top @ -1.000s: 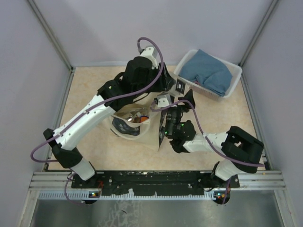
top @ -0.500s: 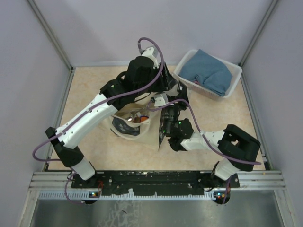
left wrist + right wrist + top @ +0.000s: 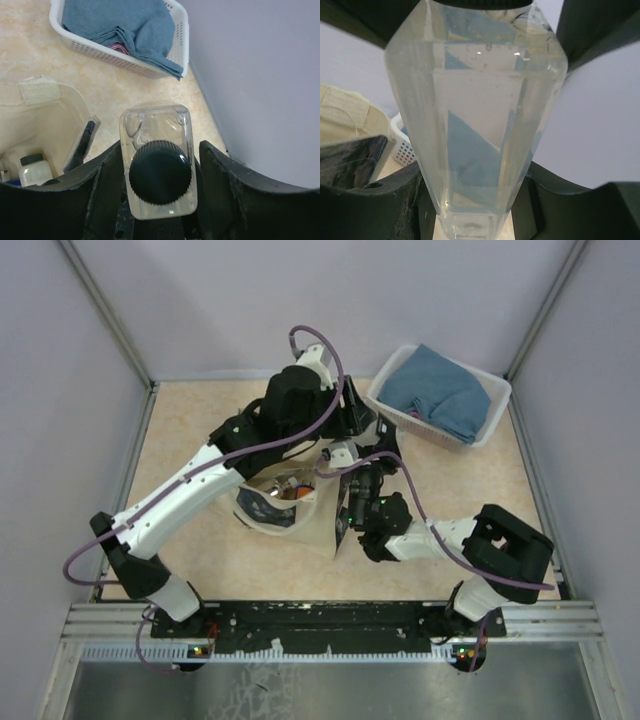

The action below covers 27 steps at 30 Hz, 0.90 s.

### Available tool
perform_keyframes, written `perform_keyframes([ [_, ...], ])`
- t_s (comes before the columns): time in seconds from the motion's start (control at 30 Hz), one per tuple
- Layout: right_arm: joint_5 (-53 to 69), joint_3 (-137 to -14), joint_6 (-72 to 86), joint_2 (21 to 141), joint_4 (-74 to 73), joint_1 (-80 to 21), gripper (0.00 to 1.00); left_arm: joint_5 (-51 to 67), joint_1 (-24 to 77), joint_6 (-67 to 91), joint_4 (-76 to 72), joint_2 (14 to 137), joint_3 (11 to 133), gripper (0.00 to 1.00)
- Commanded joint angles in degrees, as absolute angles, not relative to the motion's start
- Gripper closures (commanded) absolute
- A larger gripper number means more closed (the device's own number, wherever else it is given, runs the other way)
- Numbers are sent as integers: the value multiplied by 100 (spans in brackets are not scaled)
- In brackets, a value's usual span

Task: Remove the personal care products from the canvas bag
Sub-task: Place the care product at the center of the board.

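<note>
The left gripper [image 3: 160, 150] is opening around a clear bottle [image 3: 159, 127] just under its black cap [image 3: 160, 178], one finger beside each flat side. In the left wrist view the cap faces the camera and the bottle points away over the table [image 3: 30, 55]. The right gripper [image 3: 472, 200] is at the other end of the same bottle. Its fingers sit close against both sides of the base, but I cannot tell whether they are squeezing it or only lying beside it. In the right wrist view the bottle fills the middle of the picture, with the left gripper's dark fingers at the top by the cap. From above, the two grippers meet just to the right of the open mouth of the canvas bag [image 3: 312, 530], between the bag and the white basket [image 3: 120, 55]. The bottle is held off the table and outside the bag. A folded blue cloth [image 3: 120, 20] lies in the basket. Inside the bag, a small white bottle with a dark cap [image 3: 34, 172] stands upright, and something orange [image 3: 295, 494] shows beside it in the top view.
</note>
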State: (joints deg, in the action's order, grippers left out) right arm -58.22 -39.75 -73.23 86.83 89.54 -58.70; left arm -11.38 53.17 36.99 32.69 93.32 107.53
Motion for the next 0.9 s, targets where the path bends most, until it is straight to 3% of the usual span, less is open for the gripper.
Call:
perform_keyframes([
  [0.0, -5692, -3836, -7037, 8317, 9885, -5773, 100, -1157, 5392, 3507, 1817, 8392, 10148, 31],
  [0.07, -5718, -3724, -6919, 8262, 9888, -5740, 100, -1256, 5381, 3498, 1400, 8098, 9808, 19],
  [0.3, -5819, -3440, -6506, 8141, 9887, -5526, 100, -1530, 5382, 3355, 1497, 7885, 9953, 5],
  [0.53, -5755, -2690, -4464, 7416, 9001, -4766, 100, -1948, 5379, 3140, 1363, 7353, 9520, 4],
  [0.73, -4740, -2097, -1949, 6698, 7118, -3655, 100, -2080, 5379, 3056, 1222, 6894, 9062, 4],
  [0.87, -4068, -1798, -1259, 6914, 7129, -3095, 100, -2124, 5379, 3081, 1144, 6691, 8781, 4],
])
